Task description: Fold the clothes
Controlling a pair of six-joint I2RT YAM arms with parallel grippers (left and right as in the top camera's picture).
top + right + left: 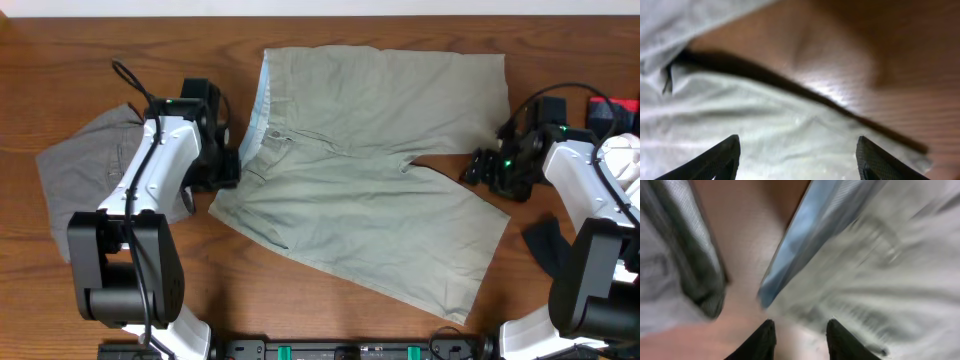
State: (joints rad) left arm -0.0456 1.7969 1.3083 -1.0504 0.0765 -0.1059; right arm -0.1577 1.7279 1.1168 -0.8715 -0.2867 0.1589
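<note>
1. Position of the work. The khaki shorts (370,150) lie spread flat in the middle of the tabletop (100,50), with the waistband toward my left arm and both legs toward my right. The pale blue waistband lining (262,100) shows at the far left corner. The grey shorts (85,170) lie in a loose heap on the left, partly under the left arm, apart from the khaki pair.

2. Pincer state. The left pincer (228,168) sits at the near waistband corner. In the blurred left wrist view its fingers are parted and hold nothing, with the cloth edge just ahead. The right pincer (478,168) sits beside the notch between the two legs. Its fingers are spread wide above the near leg and are empty.

3. Step in hand. I judge this to be the approach for the first fold; no cloth is gripped yet.

4. Next move. Each pincer must descend and take a single edge: waistband corner on the left, leg hem on the right. Both must lift together to avoid dragging or bunching the cloth.
</note>
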